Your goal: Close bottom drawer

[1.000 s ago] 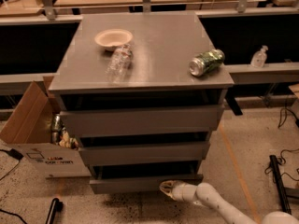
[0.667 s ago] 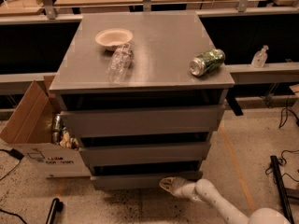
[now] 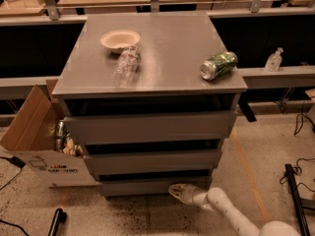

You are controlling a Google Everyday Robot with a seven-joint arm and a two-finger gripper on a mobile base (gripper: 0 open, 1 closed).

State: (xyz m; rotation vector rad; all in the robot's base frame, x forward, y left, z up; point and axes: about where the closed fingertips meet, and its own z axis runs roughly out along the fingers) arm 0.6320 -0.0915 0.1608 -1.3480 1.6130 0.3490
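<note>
The gripper sits low at the front of the bottom drawer, lowest of 3, whose long panel runs left-right directly behind it; it is closed, with nothing visible in it.

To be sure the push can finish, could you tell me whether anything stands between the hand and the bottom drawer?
Nothing visible does. The hand is low at the front of the bottom drawer, right of its middle, with nothing between them. The cardboard box stands left of the cabinet, off the drawer's path.
</note>
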